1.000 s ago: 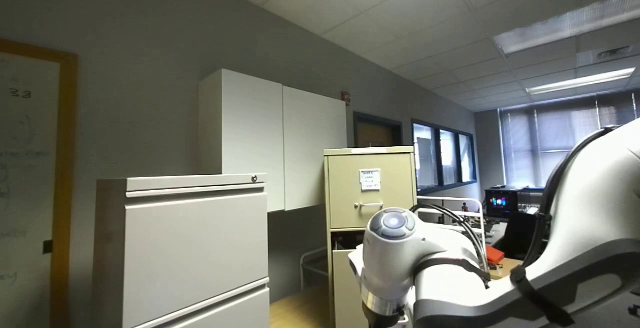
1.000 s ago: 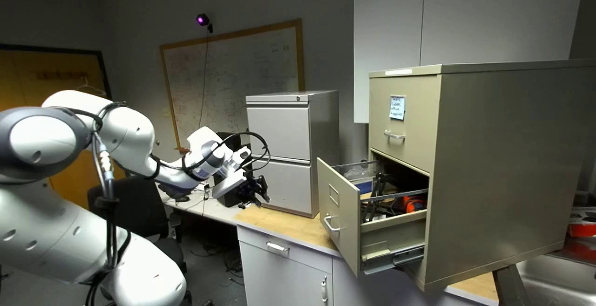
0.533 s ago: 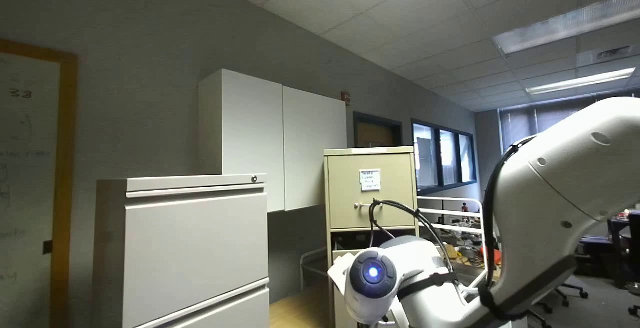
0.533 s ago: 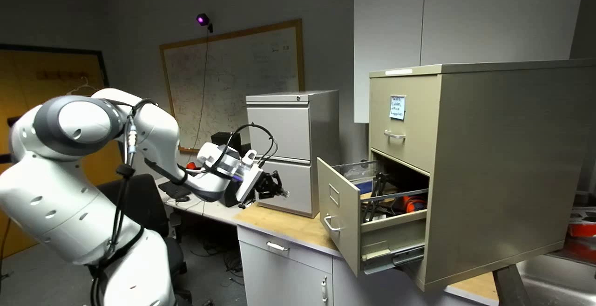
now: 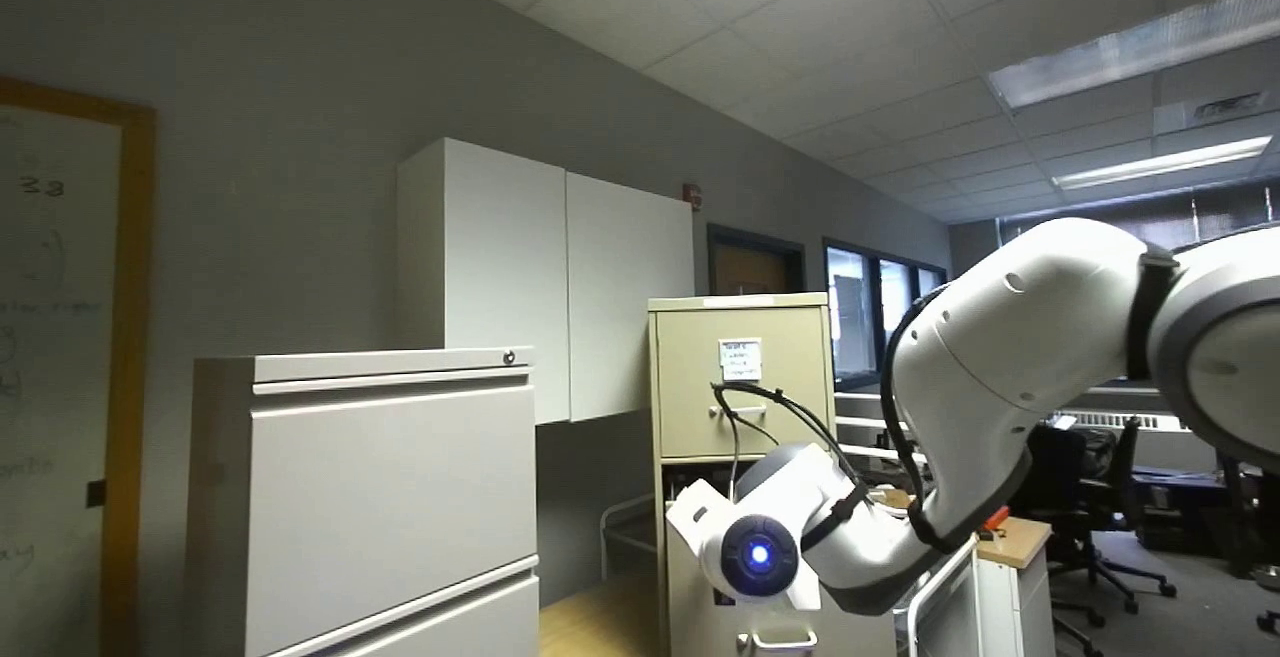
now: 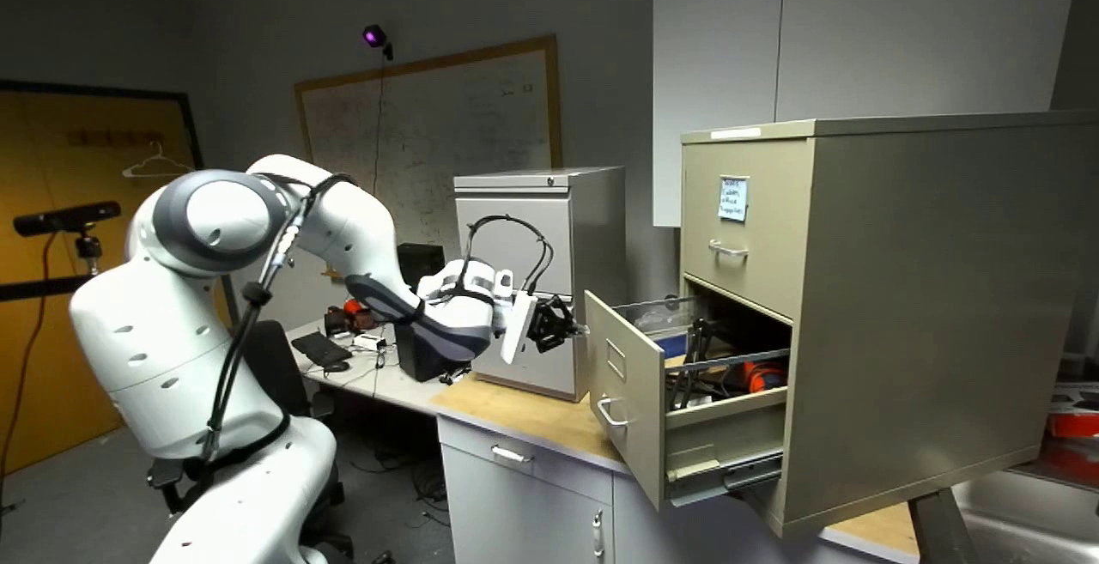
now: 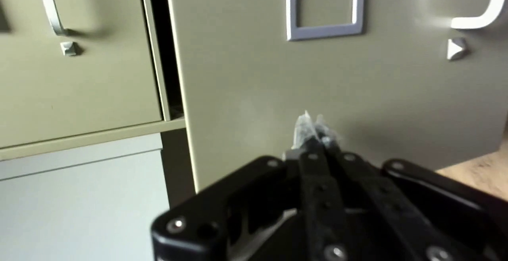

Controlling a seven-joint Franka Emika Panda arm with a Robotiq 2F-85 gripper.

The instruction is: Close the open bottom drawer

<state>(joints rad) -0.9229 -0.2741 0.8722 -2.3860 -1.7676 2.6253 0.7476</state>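
Beige bottom drawer (image 6: 637, 414) juts open, right of centre in an exterior view; your gripper (image 7: 315, 130), jaws together, seems lined up: next, push straight inward.

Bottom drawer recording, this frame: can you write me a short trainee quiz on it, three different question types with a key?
1. Multiple choice. Which one stands open? (a) the grey cabinet's top drawer; (b) the bottom drawer of the beige cabinet; (c) the drawer under the counter.
2. True or false. In the wrist view, the jaws are spread wide apart.
3. Short answer. What is on the front of the upper drawer, above its handle?

Key:
1. (b).
2. False; they are closed together.
3. A label with handwriting, too blurred to read surely.
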